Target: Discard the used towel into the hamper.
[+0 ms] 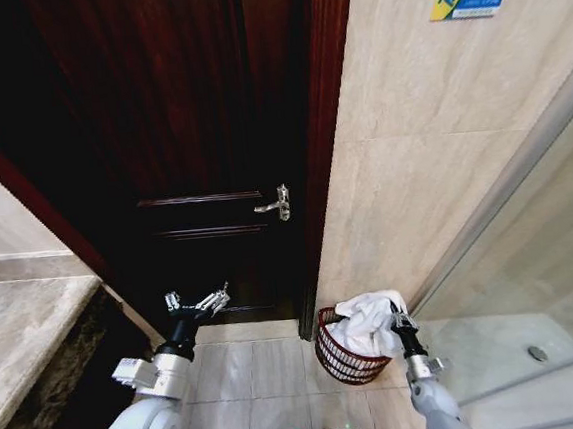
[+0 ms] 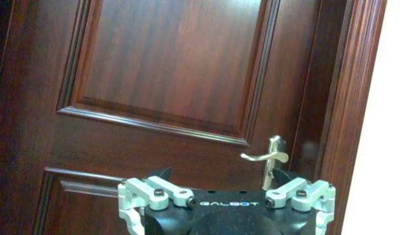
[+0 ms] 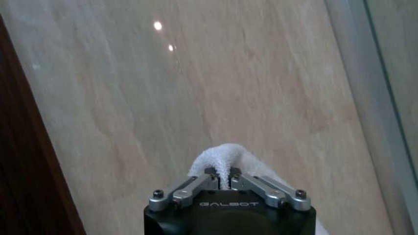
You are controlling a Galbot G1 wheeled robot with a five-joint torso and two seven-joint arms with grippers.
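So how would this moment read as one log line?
right gripper: shut on towel | towel: over hamper | left gripper: open, idle near door

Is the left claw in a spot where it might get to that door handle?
Probably yes. The left claw is open and raised in front of the dark door, pointing towards it, with nothing between it and the handle above. The right claw holds the towel over the hamper.

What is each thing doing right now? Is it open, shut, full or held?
Dark wooden door: shut.
Small reddish-brown wire hamper: upright, towel draped over it.
White towel: pinched by the right end effector.
Right end effector: shut on towel.
Left end effector: open, empty, raised facing the door.
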